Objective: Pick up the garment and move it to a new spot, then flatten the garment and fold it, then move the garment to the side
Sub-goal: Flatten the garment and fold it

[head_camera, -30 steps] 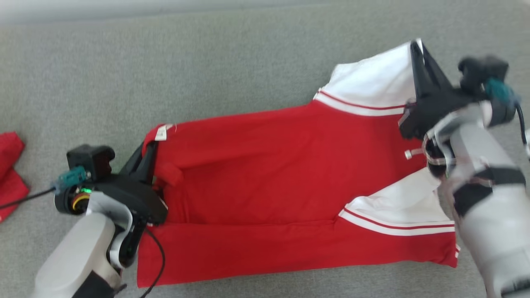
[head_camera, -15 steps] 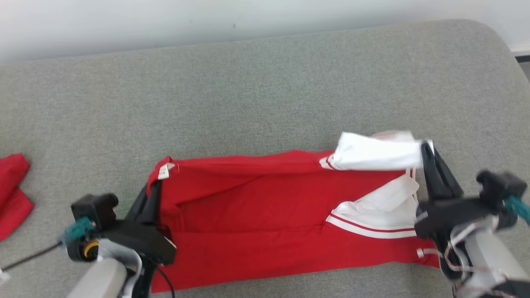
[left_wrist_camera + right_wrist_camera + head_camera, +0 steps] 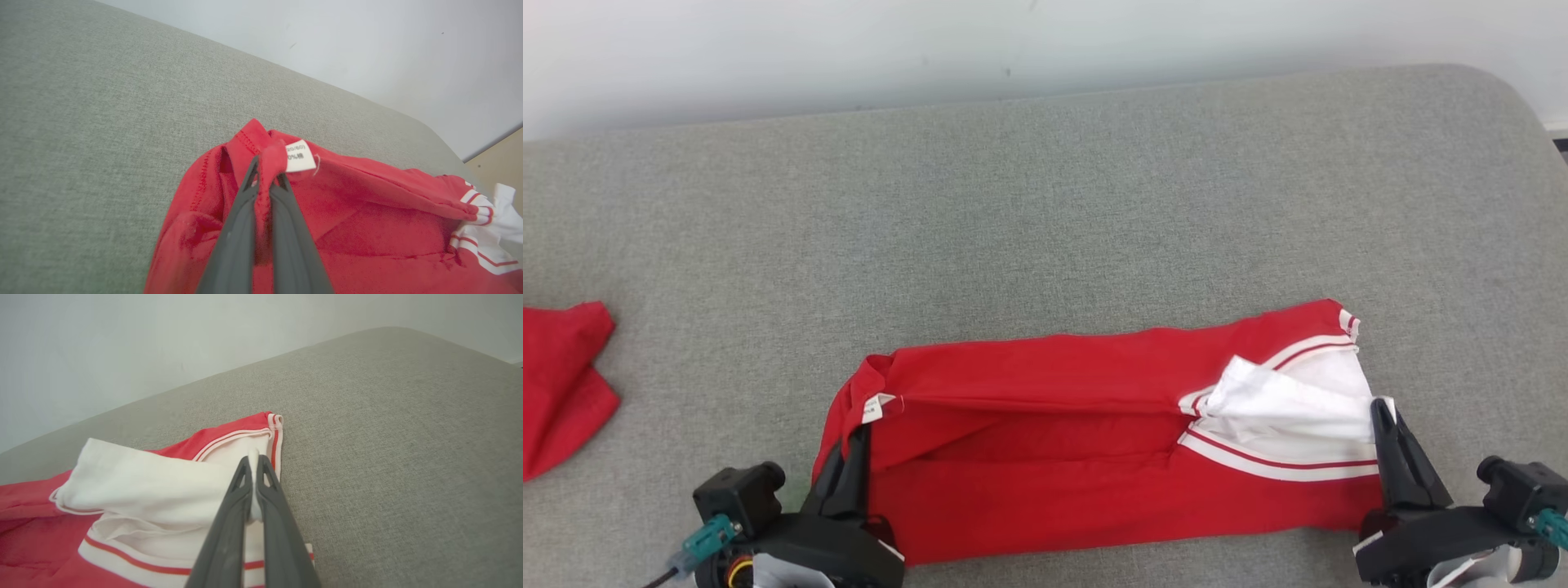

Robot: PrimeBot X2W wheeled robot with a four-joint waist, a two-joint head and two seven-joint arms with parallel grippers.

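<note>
Where the grey padded surface [image 3: 1045,204] runs out at the left, a crumpled red cloth [image 3: 564,384] lies alone, well apart from the garment. The left gripper [image 3: 856,441] sits at the near left with its fingers pointing away from the robot. Its jaws are pressed together on the garment's left end; in the left wrist view a bunched red hem is pinched between the two dark fingers [image 3: 241,228], just beside a small white label [image 3: 300,156]. The garment [image 3: 1054,482], red with white sleeves and red-and-white trim, lies stretched left to right along the near part of the surface. An upper red layer sits partly over the lower one, with a shadowed gap between them. Toward the right end, a white sleeve [image 3: 1290,404] is folded loosely across the striped band. The right gripper [image 3: 1382,412] stands at the near right, jaws clamped tight on the edge of that white fabric; the right wrist view shows a sliver of white cloth caught between the fingertips [image 3: 245,469]. Bare grey surface lies beyond to the right, and a pale wall [image 3: 849,49] runs along the far side.
</note>
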